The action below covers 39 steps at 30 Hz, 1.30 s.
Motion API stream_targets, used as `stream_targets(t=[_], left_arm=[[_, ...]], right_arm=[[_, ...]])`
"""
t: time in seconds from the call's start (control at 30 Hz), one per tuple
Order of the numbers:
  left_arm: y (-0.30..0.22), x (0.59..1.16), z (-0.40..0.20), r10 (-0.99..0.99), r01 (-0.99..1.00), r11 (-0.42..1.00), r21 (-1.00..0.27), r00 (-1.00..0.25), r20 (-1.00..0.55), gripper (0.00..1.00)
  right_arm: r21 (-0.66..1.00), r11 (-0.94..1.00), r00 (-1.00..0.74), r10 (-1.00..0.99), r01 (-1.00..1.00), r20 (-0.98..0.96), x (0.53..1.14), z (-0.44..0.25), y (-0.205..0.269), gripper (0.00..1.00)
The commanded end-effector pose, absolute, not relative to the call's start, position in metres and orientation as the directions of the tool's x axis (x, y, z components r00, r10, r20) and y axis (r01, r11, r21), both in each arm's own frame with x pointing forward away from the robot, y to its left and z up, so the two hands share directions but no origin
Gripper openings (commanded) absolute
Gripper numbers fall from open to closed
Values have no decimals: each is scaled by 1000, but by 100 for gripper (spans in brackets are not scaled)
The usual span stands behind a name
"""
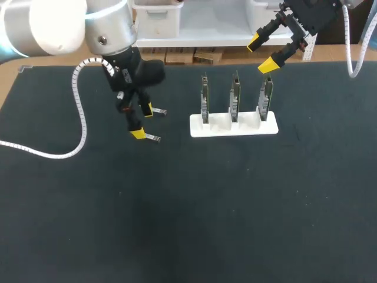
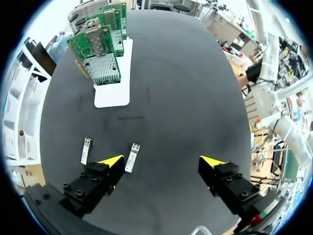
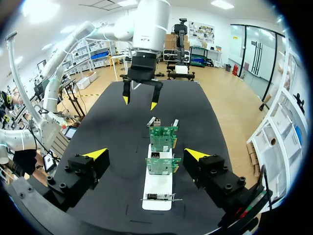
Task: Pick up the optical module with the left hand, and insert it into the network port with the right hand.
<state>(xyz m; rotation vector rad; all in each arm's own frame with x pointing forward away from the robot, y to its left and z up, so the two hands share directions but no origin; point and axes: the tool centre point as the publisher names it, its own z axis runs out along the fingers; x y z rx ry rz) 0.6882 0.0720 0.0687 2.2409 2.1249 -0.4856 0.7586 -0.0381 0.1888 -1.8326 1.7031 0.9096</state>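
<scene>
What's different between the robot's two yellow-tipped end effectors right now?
The left end effector hangs beside two small optical modules on the dark mat; the right end effector hovers by the white rack of three circuit boards. The left looks closer to the mat, the right higher. Both are open, empty, with yellow tips.

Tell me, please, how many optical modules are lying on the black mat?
2. Both lie flat under the left pincer: one optical module between its open fingers, close to one tip; the second module just outside that same finger. None seems hidden.
</scene>
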Motion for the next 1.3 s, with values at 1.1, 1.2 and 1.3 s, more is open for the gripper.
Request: stream_targets(t=[1.1, 1.2, 1.3], left_arm=[[86, 709, 40, 990, 991, -100, -90, 90, -110, 100], [84, 714, 40, 985, 987, -149, -58, 143, -101, 100], [83, 717, 38, 977, 980, -191, -48, 186, -100, 100]], right_arm=[[94, -114, 7, -673, -989, -739, 758, 189, -38, 100], [94, -114, 7, -673, -989, -739, 758, 189, -38, 100], [94, -114, 7, -673, -989, -739, 758, 189, -38, 100]])
